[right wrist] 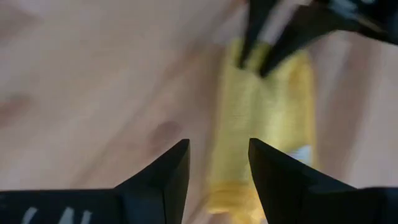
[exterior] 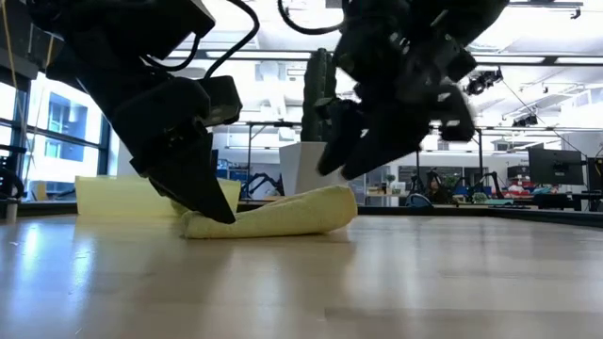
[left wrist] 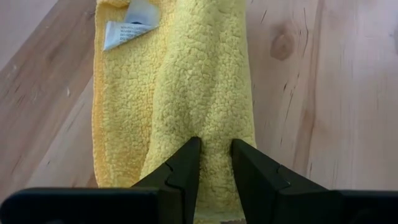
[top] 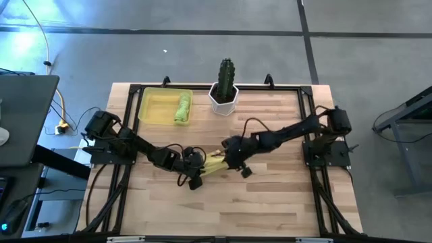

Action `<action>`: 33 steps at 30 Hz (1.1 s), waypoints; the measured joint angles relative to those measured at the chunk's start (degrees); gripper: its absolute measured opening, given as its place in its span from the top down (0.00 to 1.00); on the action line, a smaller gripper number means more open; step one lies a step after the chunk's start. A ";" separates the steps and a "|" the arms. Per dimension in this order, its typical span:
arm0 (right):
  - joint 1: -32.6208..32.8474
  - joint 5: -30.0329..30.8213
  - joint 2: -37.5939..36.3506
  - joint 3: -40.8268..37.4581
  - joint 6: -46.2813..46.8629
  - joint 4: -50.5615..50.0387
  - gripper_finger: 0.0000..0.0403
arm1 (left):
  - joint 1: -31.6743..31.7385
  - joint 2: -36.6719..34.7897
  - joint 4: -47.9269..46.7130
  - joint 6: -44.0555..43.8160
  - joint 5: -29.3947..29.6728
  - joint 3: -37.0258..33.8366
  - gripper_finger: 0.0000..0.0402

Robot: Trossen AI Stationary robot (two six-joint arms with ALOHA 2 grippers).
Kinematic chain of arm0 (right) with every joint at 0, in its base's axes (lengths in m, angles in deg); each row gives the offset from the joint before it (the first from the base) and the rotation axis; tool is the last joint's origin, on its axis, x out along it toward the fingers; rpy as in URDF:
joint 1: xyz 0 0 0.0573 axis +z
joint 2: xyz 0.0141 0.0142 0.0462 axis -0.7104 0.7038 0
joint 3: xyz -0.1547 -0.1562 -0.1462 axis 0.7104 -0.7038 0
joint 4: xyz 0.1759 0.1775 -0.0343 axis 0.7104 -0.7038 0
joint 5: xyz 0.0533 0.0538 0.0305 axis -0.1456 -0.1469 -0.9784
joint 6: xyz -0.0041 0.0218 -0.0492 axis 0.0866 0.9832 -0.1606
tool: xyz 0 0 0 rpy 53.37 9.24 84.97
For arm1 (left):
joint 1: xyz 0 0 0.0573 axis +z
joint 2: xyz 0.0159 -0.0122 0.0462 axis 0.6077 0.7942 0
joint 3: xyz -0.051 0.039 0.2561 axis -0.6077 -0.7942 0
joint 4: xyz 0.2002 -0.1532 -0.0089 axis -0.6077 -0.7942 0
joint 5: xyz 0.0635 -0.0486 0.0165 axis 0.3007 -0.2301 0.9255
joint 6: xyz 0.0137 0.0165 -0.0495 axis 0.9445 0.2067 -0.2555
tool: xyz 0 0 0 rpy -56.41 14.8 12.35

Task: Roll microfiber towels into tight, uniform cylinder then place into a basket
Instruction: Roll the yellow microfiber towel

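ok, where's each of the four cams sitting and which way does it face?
High: overhead, straight down on the table, both arms, basket.
Low: table height, level across; both grippers above the yellow towel.
Left wrist: past the left gripper pinching the towel.
Right wrist: past the open right gripper, off the towel.
All four share the yellow towel.

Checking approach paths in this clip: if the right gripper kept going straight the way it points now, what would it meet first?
Most likely the pale yellow towel, folded on the table just ahead of the open right gripper; beyond it is the left gripper pinching the far end.
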 joint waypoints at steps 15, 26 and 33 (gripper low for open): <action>2.17 8.39 5.80 0.07 0.41 4.56 0.49 | 0.02 0.07 0.14 -0.44 -0.29 -0.07 0.78; 1.07 8.44 10.07 0.31 4.30 4.97 0.52 | -0.04 -0.27 0.78 3.24 -0.44 -0.09 0.78; 0.11 9.13 10.24 0.37 12.17 4.96 0.76 | -0.15 -2.78 -0.11 10.19 -3.90 1.18 0.78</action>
